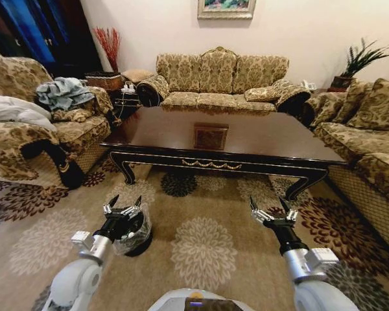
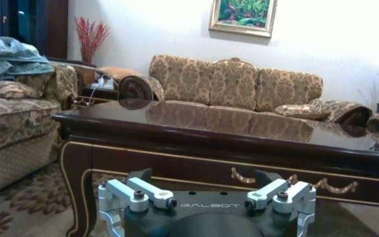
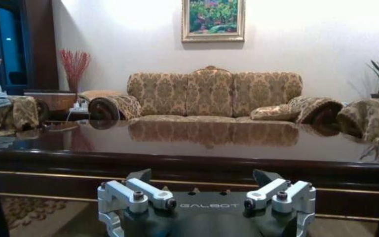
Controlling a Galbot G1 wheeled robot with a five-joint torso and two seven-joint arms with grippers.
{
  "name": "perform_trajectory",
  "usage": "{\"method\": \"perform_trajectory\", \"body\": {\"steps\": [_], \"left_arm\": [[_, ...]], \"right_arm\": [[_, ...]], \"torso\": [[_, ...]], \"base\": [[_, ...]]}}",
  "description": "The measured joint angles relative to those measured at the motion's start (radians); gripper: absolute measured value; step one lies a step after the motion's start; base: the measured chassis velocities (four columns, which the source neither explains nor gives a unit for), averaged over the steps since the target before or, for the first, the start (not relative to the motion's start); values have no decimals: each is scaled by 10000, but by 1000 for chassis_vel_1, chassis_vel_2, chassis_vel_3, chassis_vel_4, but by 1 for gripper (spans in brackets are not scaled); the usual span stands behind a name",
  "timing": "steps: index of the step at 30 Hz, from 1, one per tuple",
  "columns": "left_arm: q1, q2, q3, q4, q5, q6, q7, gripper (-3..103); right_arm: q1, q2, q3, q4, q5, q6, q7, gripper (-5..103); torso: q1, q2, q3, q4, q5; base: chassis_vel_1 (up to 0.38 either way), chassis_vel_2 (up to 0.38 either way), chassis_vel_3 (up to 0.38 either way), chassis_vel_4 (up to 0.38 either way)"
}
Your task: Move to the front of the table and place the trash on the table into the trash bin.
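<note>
Fingers spread apart and empty on both grippers, left gripper [image 1: 122,206] and right gripper [image 1: 270,206], which hang side by side over the patterned carpet [image 1: 207,240], near the coffee table's [image 1: 259,139] glossy worktop. Trash bin [image 1: 137,238] stands on the carpet just beneath the left gripper.
</note>
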Motion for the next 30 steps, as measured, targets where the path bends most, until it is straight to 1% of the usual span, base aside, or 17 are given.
{"method": "perform_trajectory", "body": {"steps": [10,14,30], "left_arm": [[2,-1,0,0,0,0,1,100],[3,0,0,0,0,0,1,100],[0,0,0,0,0,0,0,100]], "right_arm": [[-3,0,1,-2,0,0,0,100],[-1,0,0,-2,0,0,-1,100],[0,0,1,-2,0,1,-1,100]], "torso": [[-6,3,-3,-1,0],[-6,3,-3,1,1],[-1,0,0,-1,1]], "base": [[183,-213,-212,180],[89,-26,-70,49],[0,0,0,0]]}}
